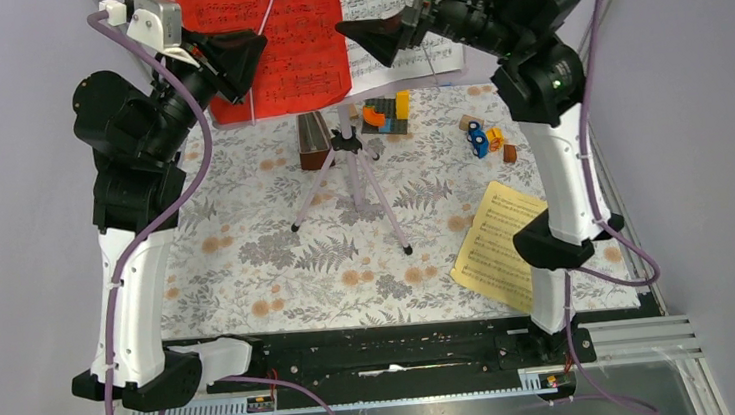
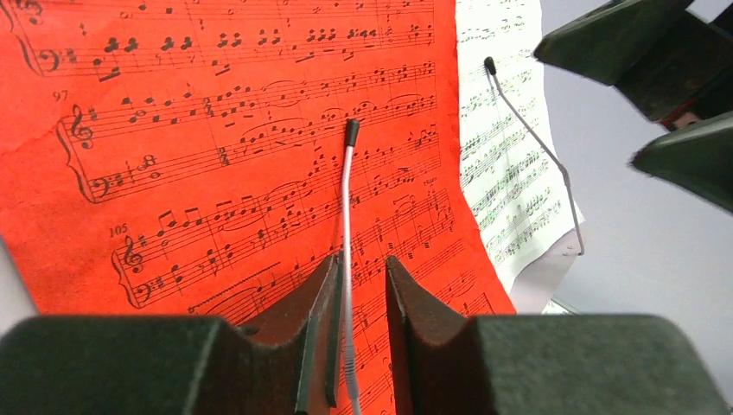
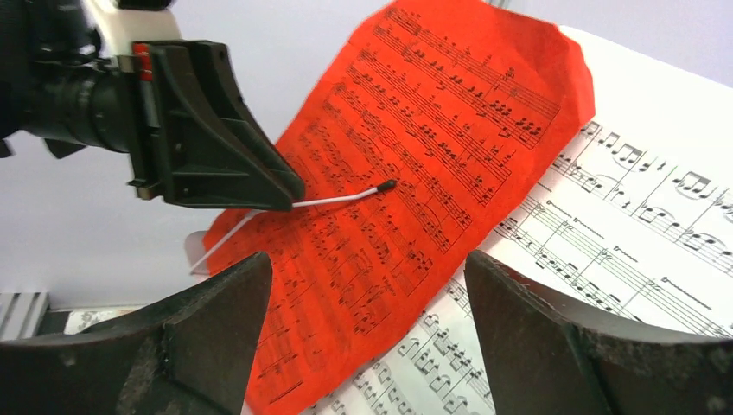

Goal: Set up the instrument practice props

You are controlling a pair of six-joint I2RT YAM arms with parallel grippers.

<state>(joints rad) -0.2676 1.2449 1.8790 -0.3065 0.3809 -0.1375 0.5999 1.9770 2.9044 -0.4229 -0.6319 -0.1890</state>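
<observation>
Overhead: red page (image 1: 269, 45) atop the tripod (image 1: 348, 147) at the table's (image 1: 249, 278) far edge. Left wrist: left gripper (image 2: 361, 264), barely parted around the wire retainer (image 2: 347, 190) (not pinching), could snag it and drag that page off. Right wrist: right gripper (image 3: 367, 285) spread wide, empty.

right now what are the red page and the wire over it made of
Red sheet-music page: matte paper, judging by printed staves and curled edge. Thin white wire page holder with black tip: probably painted metal, slim yet stiff; tip unclear.
</observation>
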